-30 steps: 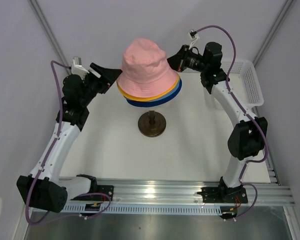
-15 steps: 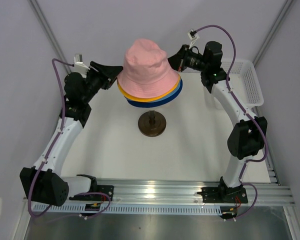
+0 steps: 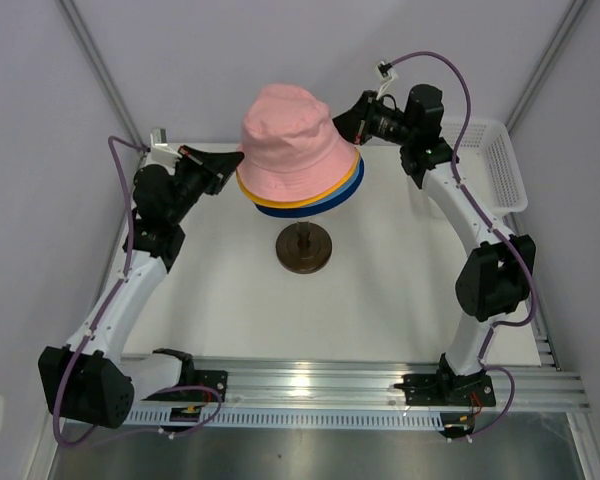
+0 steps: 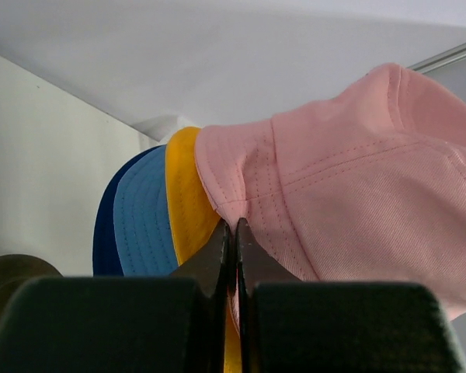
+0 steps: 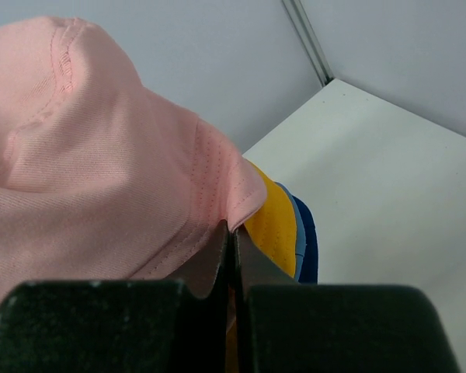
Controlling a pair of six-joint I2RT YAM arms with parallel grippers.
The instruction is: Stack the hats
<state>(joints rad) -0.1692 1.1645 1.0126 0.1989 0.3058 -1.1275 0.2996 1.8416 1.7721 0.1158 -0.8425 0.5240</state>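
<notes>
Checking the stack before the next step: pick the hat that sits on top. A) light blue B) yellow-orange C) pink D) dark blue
C: the pink hat covers the crown of the pile, with only the brims of the yellow-orange hat, light blue hat and dark blue hat peeking out beneath it.

Bright even light; wrist foregrounds blurred.

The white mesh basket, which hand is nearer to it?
Right. The right hand is pinched on the pink hat brim, on the side toward the white mesh basket. The left hand grips the brim's opposite side, across the stack from it.
</notes>
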